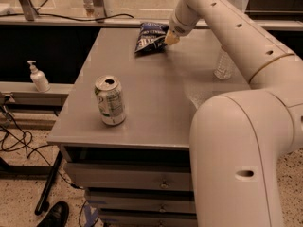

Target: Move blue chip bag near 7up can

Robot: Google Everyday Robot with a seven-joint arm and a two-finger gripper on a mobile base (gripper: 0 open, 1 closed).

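Observation:
The blue chip bag (149, 37) is at the far end of the grey table (156, 112), crumpled, with white lettering. My gripper (171, 38) is at the bag's right edge, shut on it, with the arm reaching in from the upper right. The bag looks tilted and partly raised off the table. The 7up can (110, 100) stands upright near the table's front left, well apart from the bag and the gripper.
A clear plastic water bottle (223, 63) stands at the table's right side, next to my arm. A soap dispenser (38, 77) sits on a lower shelf at the left. Cables and a black shoe (54, 214) lie on the floor. Drawers are under the table.

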